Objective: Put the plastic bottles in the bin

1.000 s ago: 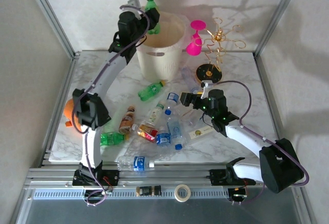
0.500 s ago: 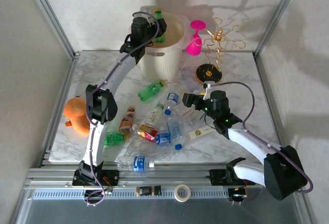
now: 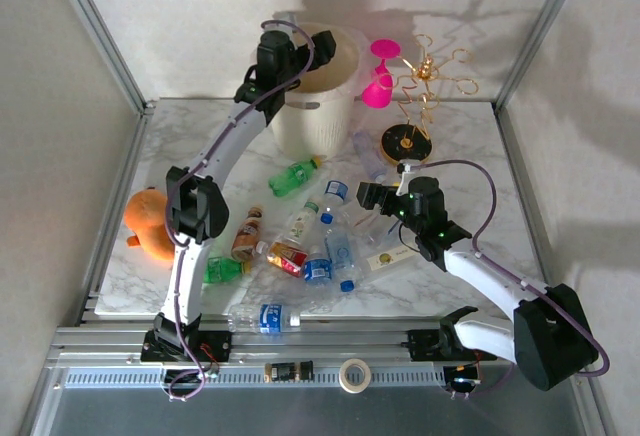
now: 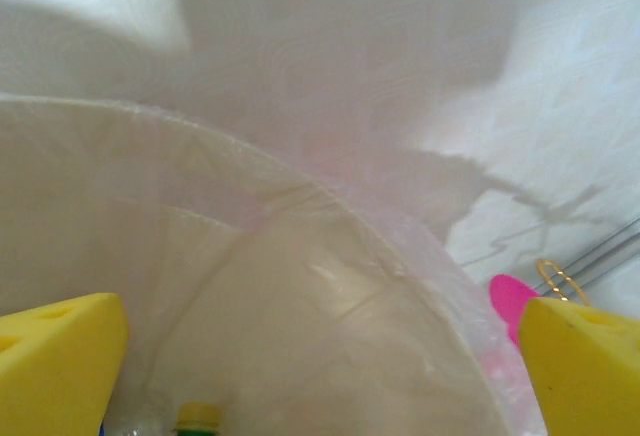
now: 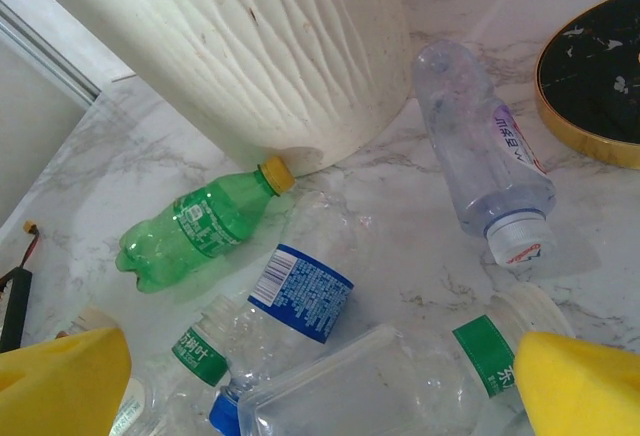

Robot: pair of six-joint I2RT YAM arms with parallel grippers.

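Yellow pads [image 4: 60, 356] of the left pincer [image 4: 320, 356] stand wide apart with nothing between them, held over the mouth of the cream-white bin [image 4: 400, 256]; low inside the bin, the yellow cap of a bottle [image 4: 198, 418] shows. The right pincer [image 5: 320, 396] is likewise spread wide and grips nothing, low above a heap of plastic bottles on the marble table [image 5: 400, 206]. A clear bottle with a green label [image 5: 400, 386] lies between its pads, though whether they touch it I cannot tell. A green bottle [image 5: 195, 226] lies on its side, its long axis diagonal in the right wrist view and its yellow cap pointing at the foot of the bin, just beside it. Next to it, a clear bottle with a blue label [image 5: 300, 291] lies roughly parallel, its blue cap turned the opposite way. A clear bottle with a white cap [image 5: 485, 171] lies flat between the bin and a black gold-rimmed disc [image 5: 600, 66], cap pointing away from the bin. An orange plush toy [image 3: 150, 221] sits near the table's left edge.
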